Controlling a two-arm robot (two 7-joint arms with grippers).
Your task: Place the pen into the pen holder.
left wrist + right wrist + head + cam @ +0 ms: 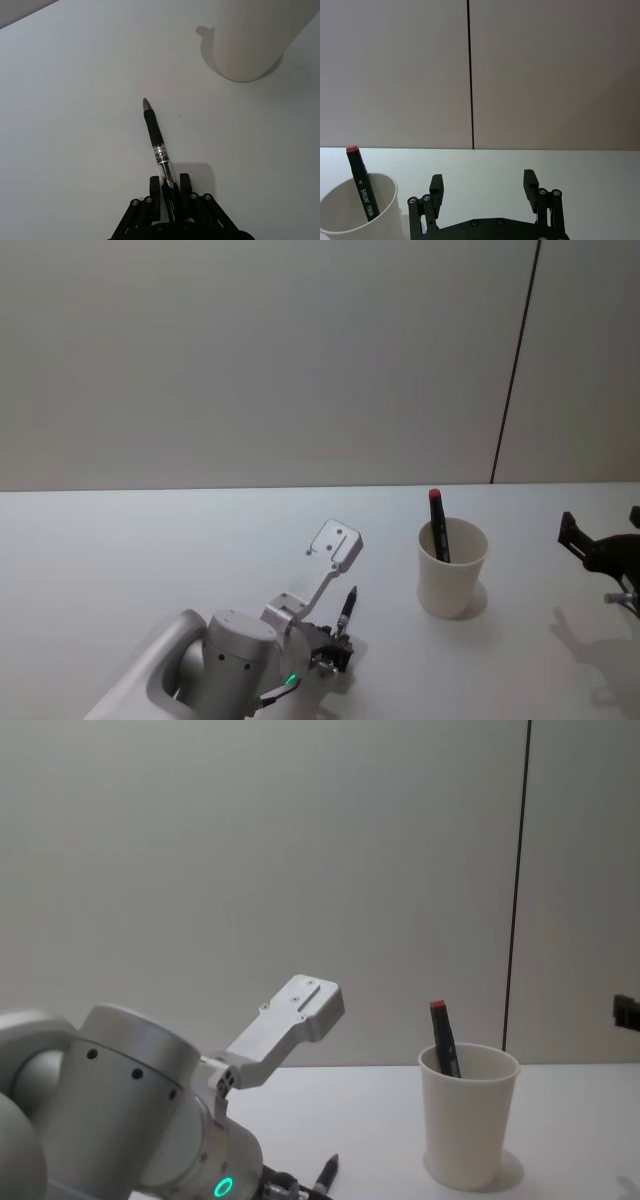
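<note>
Although the pen (pixel 156 137) is gripped, it is not yet in the pen holder (pixel 452 570), so I judge the task roughly half done: the grasp is made, while the carry and the release are left. The left tool (pixel 170 182) is closed narrow on the pen's clear rear end, low over the desk (pixel 120 560) at the near centre-left. The barrel slants away from it with the tip toward the far side, and I cannot tell whether any part of the pen touches the surface. The pen holder, a white paper cup, stands upright to the right of the held pen and a little farther off, apart from it. A dark marker (pixel 438 525) with a red cap already leans inside, its cap above the rim, and most of the mouth looks free to me. The right tool (pixel 484 182) hangs at the right edge of the scene, well apart from the cup, fingers spread wide and holding nothing. What remains, as I read it, is to raise the pen, bring it over the rim, tip it more upright and let go. The desk is plain matte white with soft shadows. Behind it rises a pale wall (pixel 250 360), crossed on the right by one dark vertical seam (pixel 515 360).
</note>
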